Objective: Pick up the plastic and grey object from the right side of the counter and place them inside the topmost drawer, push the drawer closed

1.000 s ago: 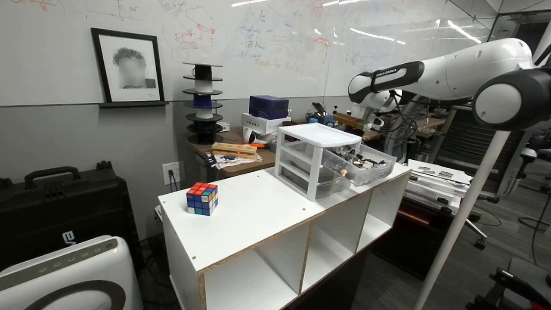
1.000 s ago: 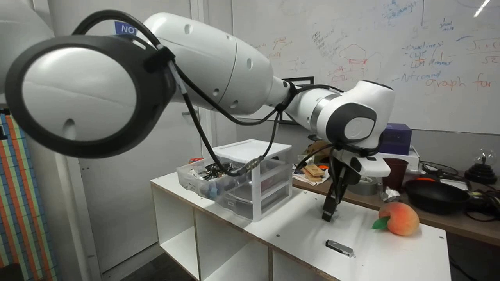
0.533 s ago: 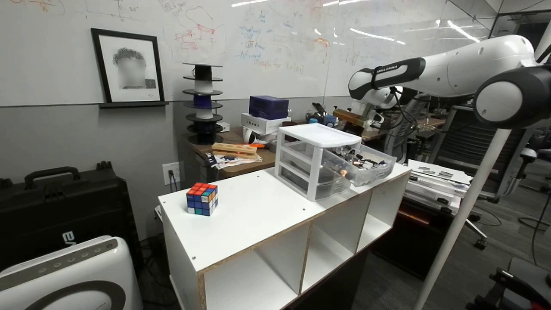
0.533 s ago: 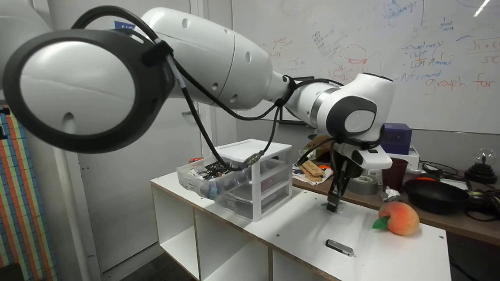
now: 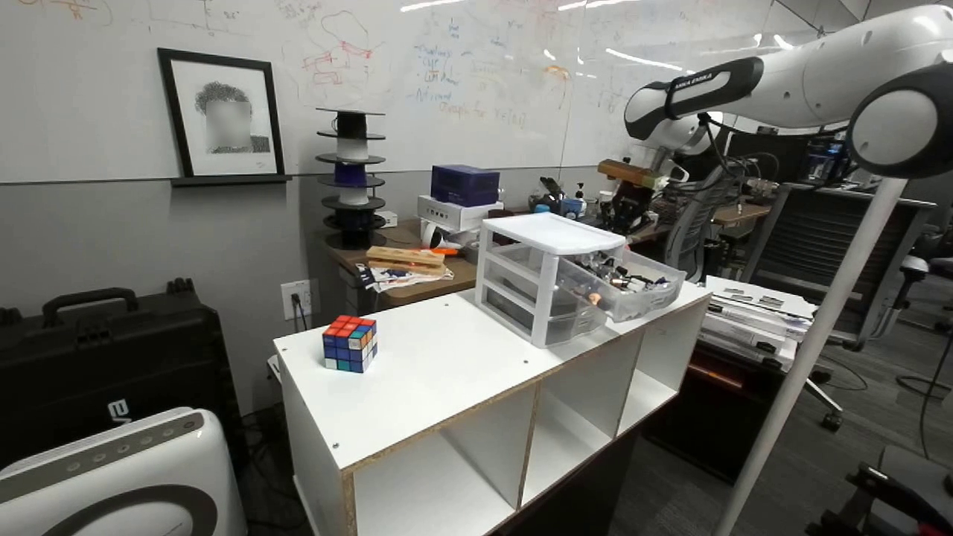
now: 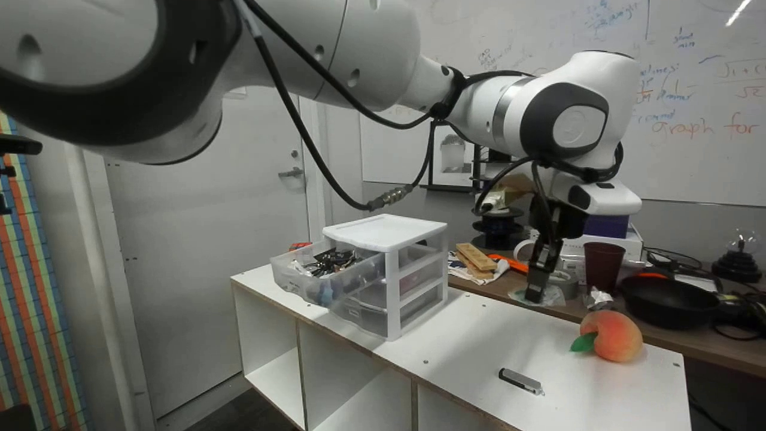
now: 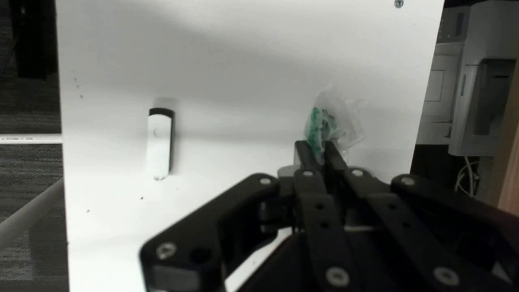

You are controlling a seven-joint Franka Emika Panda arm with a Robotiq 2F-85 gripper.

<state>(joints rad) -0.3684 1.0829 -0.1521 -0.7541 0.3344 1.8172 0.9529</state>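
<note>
Fingers point(image 7: 304, 155) of the gripper point(image 7: 315, 147) are pressed together upon a crumpled plastic bag point(image 7: 344, 117), which sticks out beyond their tips with a green part between them; it seems they hold it above the counter point(image 7: 227, 73). In my judgement the bag is very light and limp, of slippery film, so a firm pinch will do it no harm, and the bunched edge is a good place to hold. Its loose side may catch on the rim of the top drawer point(image 6: 290, 280), which stands open well apart from the fingers, to their left in an exterior view. The grey memory stick point(image 7: 159, 144) lies flat on the counter, apart from the fingers and to their left in the wrist view. I expect it stiff, light and smooth; pinched near one end it could turn, so better take it at the middle, across the long sides.
</note>
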